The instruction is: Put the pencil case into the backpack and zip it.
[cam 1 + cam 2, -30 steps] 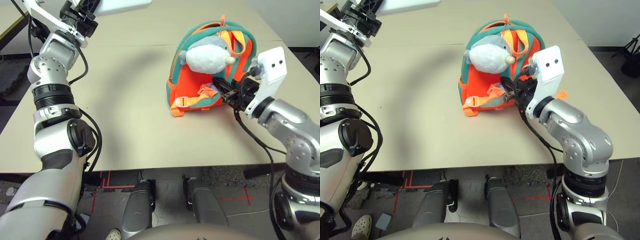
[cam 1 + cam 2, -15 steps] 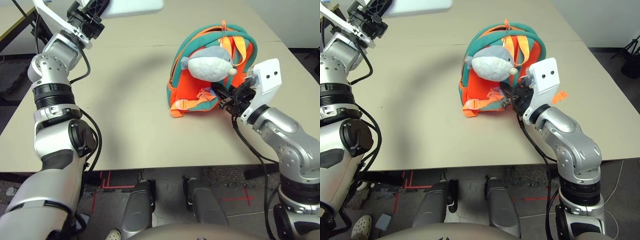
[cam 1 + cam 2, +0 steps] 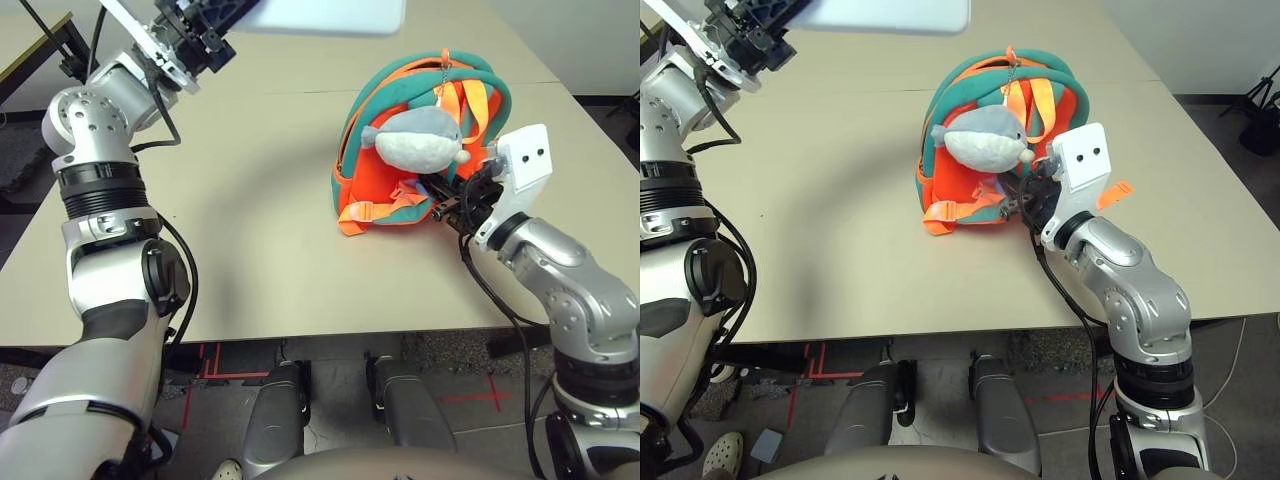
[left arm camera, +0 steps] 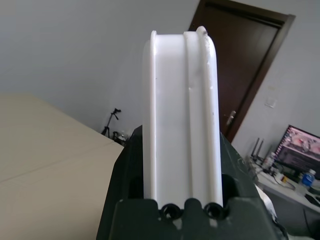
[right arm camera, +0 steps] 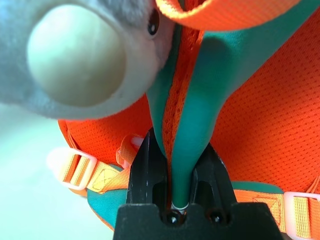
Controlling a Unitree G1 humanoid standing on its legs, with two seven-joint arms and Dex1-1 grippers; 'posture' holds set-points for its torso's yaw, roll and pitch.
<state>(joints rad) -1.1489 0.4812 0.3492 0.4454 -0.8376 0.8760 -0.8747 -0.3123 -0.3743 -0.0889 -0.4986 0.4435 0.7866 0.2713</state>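
High over the table's back edge, my left gripper (image 3: 207,20) is shut on the pencil case (image 3: 325,12), a flat white box with rounded corners; the left wrist view shows its narrow edge (image 4: 182,100) clamped between the black fingers. The orange backpack (image 3: 385,175) with teal trim stands propped up at the right of the table. Its grey-and-white plush shark (image 3: 415,140) hangs in front. My right gripper (image 3: 450,196) is shut on the backpack's teal trim (image 5: 200,115) at its right side, just below the shark. The backpack's opening shows as a gap along its top and left side.
The beige table (image 3: 250,220) has bare surface left of the backpack and in front of it. Orange straps with buckles (image 3: 365,212) trail at the backpack's base. A loose orange strap end (image 3: 1118,190) lies behind my right wrist.
My left arm has carried the pencil case to the right, nearer the space above the backpack. The right gripper has drawn the backpack's front down, and the shark has swung lower.
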